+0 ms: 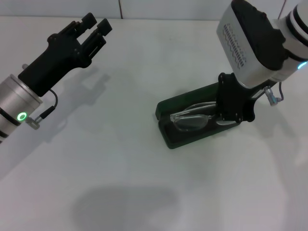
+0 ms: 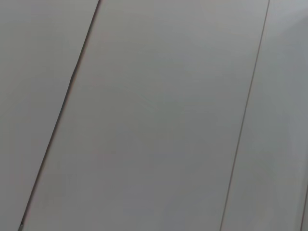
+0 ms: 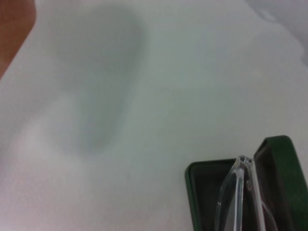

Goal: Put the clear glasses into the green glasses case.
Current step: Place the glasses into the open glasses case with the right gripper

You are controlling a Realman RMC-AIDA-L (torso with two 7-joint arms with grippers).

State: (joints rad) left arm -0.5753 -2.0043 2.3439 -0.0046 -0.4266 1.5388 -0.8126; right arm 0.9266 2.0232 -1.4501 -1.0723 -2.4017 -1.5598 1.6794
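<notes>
The green glasses case point(image 1: 167, 138) lies open on the white table right of centre, its lid tipped back behind it. The clear glasses point(image 1: 191, 119) are held lengthwise just over the dark lining, and their right end is in my right gripper point(image 1: 232, 117). That gripper hangs straight down over the right end of the case. In the right wrist view the clear glasses point(image 3: 239, 192) reach from close by out into the green glasses case point(image 3: 190, 187). My left gripper point(image 1: 96, 22) is open and empty, raised at the far left, well away from the case.
A white table point(image 1: 120, 159) spreads all around the case. A wall with thin seams fills the left wrist view. A brown edge point(image 3: 12, 29) shows in a corner of the right wrist view.
</notes>
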